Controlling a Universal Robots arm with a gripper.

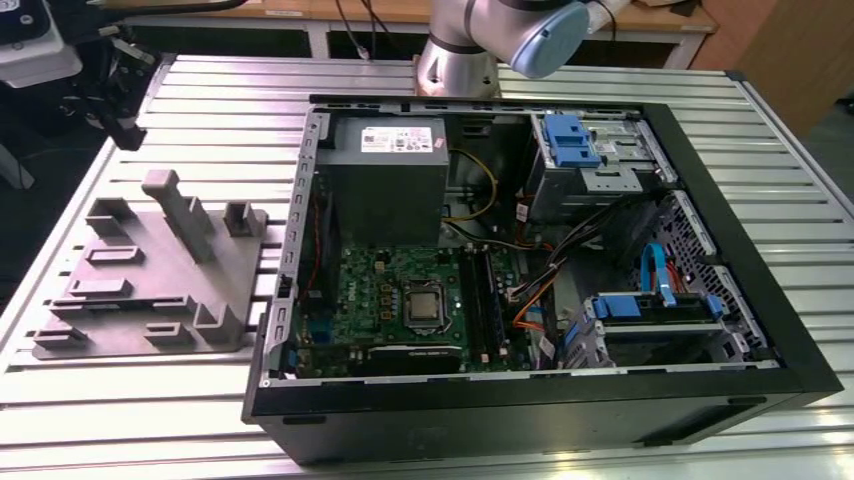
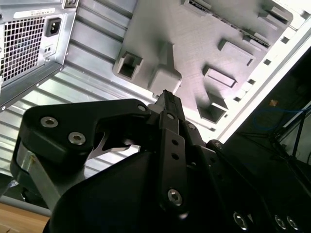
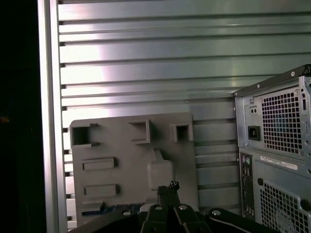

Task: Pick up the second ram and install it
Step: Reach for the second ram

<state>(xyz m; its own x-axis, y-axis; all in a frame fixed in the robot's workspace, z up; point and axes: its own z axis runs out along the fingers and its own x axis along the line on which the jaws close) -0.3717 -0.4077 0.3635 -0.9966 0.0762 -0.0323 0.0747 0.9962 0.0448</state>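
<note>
Gripper (image 3: 168, 186), closed and empty, hovers over grey fixture (image 3: 121, 155) beside computer case (image 3: 274, 160).

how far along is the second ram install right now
Nothing looks done yet. In hand: the tool hangs over the grey holder tray beside the open pc case, looking shut with no memory stick in it. A bluish strip at the tray's edge may be the second ram; I cannot tell. Left: pick-up, and seating on the motherboard.

One open computer case (image 1: 534, 415); one grey holder block (image 1: 134, 300); one power supply (image 1: 387, 175); two blue drive brackets (image 1: 567, 140), (image 1: 638, 306).
</note>
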